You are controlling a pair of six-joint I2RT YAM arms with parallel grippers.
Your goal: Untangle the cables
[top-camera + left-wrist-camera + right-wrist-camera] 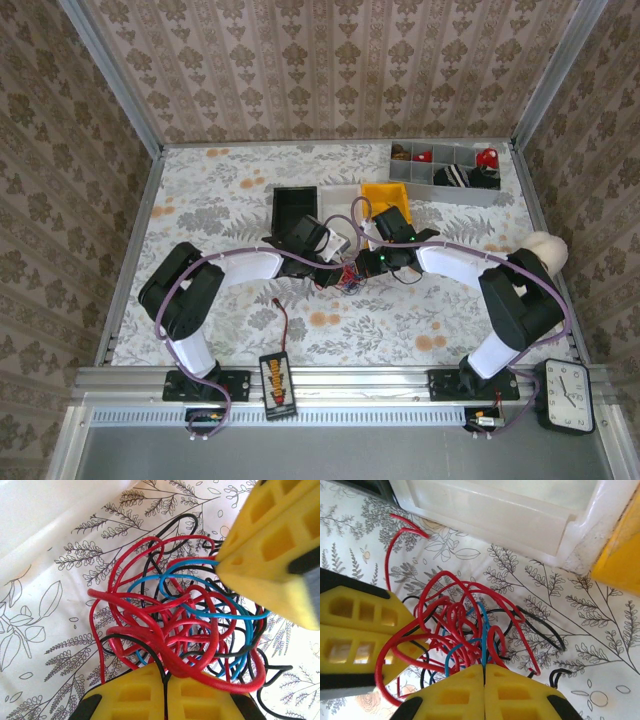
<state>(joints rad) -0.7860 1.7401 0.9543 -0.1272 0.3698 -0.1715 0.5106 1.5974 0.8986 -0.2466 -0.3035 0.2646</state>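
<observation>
One roundish tangle of cables (165,630) between left gripper (165,696) and right gripper (484,692)

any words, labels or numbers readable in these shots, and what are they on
No text here can be read.
clock: the dial has numerals, too small to read.
orange-black device: markings on its face, too blurred to read.
cables: no lettering seen on them.
</observation>
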